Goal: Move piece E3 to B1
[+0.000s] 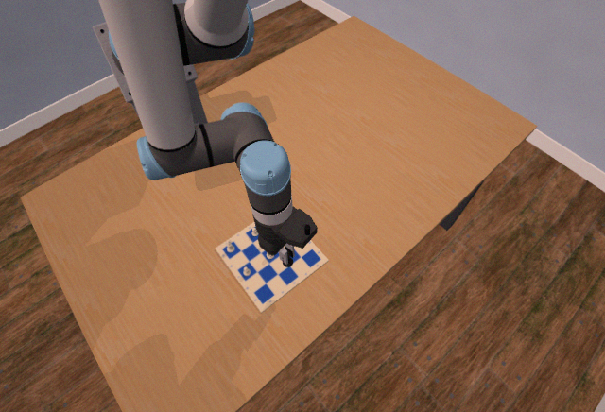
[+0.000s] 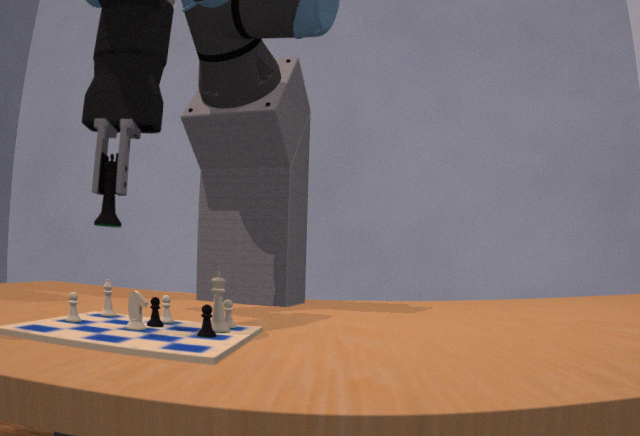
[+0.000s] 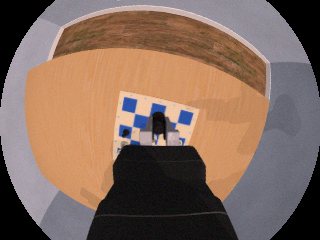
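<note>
While its wrist points straight down, the arm's pincer [image 2: 109,173] grips a black queen [image 2: 107,198] upright, high above the chessboard [image 2: 155,347].

Arm bent at the elbow, wrist pointing straight down, gripper [image 2: 109,175] raised high — fingers clamped shut on a load.
</note>
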`<state>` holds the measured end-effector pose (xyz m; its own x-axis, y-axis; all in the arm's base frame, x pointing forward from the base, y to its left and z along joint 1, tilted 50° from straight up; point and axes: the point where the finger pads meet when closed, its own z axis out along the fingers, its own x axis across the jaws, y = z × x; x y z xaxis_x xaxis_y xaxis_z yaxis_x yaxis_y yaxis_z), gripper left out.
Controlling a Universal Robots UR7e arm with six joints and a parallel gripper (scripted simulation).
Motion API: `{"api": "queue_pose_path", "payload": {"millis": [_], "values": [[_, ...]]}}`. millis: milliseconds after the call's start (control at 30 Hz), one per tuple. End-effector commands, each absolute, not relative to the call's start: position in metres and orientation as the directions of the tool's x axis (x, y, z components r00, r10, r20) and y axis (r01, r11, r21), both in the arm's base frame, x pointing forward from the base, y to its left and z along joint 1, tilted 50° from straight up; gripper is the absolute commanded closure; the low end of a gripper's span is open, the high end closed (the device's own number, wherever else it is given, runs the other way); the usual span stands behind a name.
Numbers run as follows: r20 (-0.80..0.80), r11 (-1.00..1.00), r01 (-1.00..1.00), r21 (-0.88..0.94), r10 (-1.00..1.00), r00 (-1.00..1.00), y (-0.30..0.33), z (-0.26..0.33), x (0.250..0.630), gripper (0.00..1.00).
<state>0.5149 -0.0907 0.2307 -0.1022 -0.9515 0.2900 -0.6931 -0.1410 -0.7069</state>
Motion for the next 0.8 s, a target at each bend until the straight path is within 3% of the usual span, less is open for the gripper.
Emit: {"api": "queue_pose_path", "payload": {"millis": [0,767], "values": [[0.279,-0.126,-0.695,-0.708,-0.954,-0.111,-0.098,0.223,0.506,1.00],[0.141,0.055,-0.657,-0.752,-0.960,-0.242,-0.155,0.155,0.421,1.00]]}}
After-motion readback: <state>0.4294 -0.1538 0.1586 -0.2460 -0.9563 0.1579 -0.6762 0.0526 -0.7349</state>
